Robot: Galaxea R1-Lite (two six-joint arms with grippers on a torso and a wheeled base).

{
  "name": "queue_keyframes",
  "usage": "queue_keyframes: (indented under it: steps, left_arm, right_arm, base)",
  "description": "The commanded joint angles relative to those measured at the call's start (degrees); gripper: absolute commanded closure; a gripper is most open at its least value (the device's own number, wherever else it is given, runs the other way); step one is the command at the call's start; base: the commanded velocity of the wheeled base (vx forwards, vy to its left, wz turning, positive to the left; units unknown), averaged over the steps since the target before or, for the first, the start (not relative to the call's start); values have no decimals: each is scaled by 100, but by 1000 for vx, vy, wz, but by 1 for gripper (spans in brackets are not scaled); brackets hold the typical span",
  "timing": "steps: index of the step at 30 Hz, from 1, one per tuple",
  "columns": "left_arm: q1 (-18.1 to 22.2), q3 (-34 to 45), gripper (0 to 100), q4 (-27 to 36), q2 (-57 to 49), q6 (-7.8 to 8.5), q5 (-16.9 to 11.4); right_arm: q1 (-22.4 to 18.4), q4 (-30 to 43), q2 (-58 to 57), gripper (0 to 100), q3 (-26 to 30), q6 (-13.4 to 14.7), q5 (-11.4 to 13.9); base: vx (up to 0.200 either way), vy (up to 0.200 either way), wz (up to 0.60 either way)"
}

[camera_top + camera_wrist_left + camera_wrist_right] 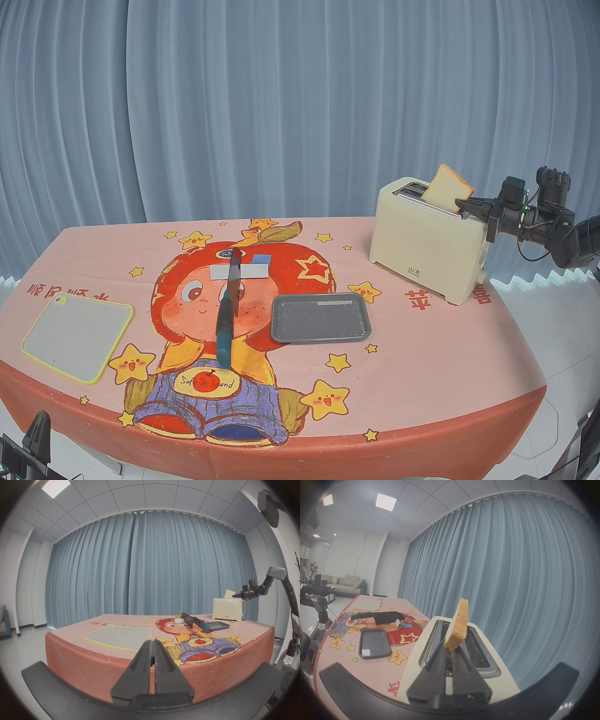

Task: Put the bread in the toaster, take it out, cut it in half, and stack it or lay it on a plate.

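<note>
A slice of bread (447,186) stands tilted over the slots of the cream toaster (428,247) at the table's far right. My right gripper (464,204) is shut on the slice's lower corner; in the right wrist view the bread (457,625) rises edge-on from the gripper (449,651) above the toaster (425,655). Near the table's middle a teal-handled knife (227,306) rests on a small stand, with a grey tray-like plate (320,317) beside it. My left gripper (153,644) is shut on nothing, low off the table's front left corner.
A pale cutting board with a yellow rim (78,335) lies at the table's left. A white and blue card (240,270) sits under the knife tip. A blue curtain hangs behind the table.
</note>
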Motion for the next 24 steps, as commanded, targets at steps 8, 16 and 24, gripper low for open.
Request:
queue_keyframes:
  steps: [8,16,24]
  left_arm:
    - [2,101,100,-2,-93,-2,4]
    - [2,101,100,-2,-93,-2,4]
    - [2,101,100,-2,-93,-2,4]
  right_arm:
    - [-27,-12,-2,100,-1,8,3]
    - [-27,-21,-11,100,-1,-1,3]
    - [-10,-64,-2,0,25,-10,3]
  base:
    - [0,0,0]
    - [0,0,0]
    - [0,0,0]
